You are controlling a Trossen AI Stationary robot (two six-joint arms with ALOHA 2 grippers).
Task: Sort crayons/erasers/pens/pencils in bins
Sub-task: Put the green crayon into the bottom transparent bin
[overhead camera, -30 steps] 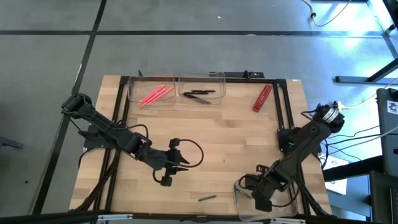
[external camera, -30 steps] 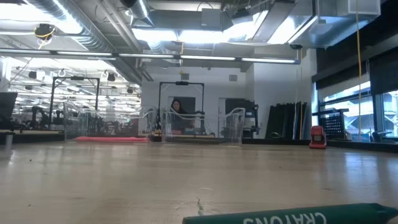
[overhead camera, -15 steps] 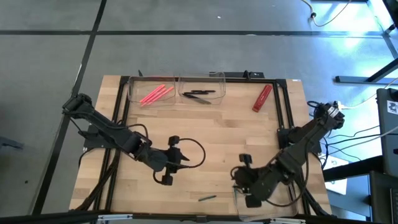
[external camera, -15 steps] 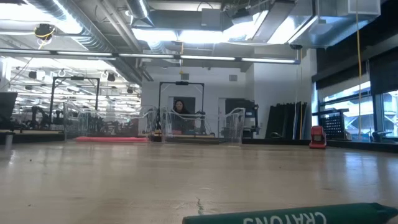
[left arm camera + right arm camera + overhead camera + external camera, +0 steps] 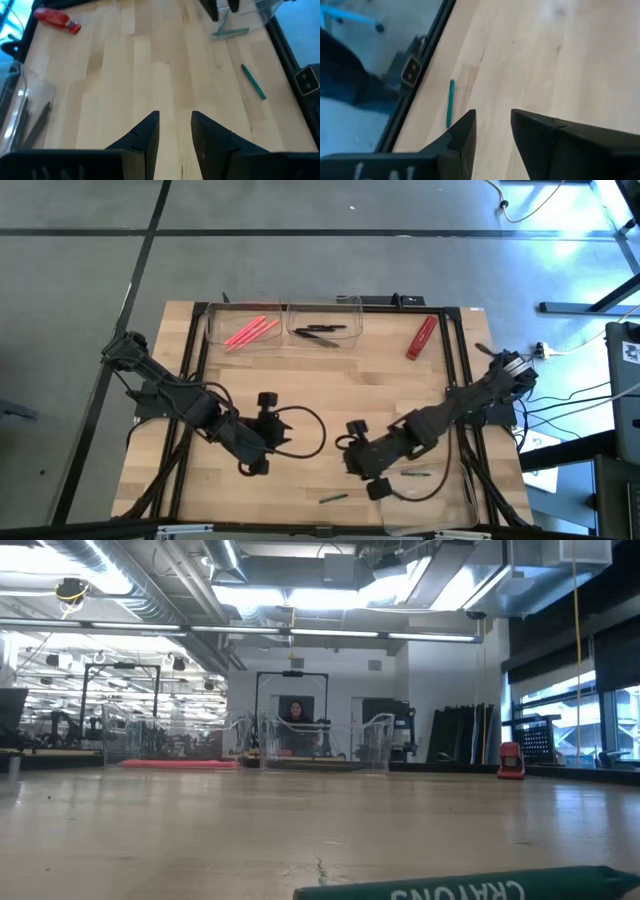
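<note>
Pale wooden table [image 5: 330,395] with a black frame along its edges, standing on a grey floor; seen level, a large lit hall lies behind it, with a person far back at its middle.

Far edge: two clear bins side by side. The left bin [image 5: 244,313] holds several pink-red sticks [image 5: 250,332]; the bin just right of it [image 5: 325,311] holds black sticks [image 5: 320,332]. A red stapler-like object [image 5: 421,338] lies tilted near the far right corner, apart from both bins.

Near right corner: a third clear bin [image 5: 432,496], partly over the near edge, with grey-green sticks [image 5: 421,476] lying in it.

Near edge, about midway: a single green crayon [image 5: 333,499] lies on bare wood, outside every bin. In the low view its printed label faces the camera, close up [image 5: 468,887]; the left wrist view shows it [image 5: 253,81] near the black frame, and the right wrist view shows it [image 5: 450,102] just inside the frame.

Left gripper [image 5: 258,430]: over the table's left-centre, away from all edges. Its fingers [image 5: 145,136] stand a narrow gap apart with only bare wood between them; nothing is held.

Right gripper [image 5: 362,463]: over the near half of the table, between the lone crayon and the third bin, touching neither. Its fingers [image 5: 462,132] are likewise parted by a narrow gap and empty.
</note>
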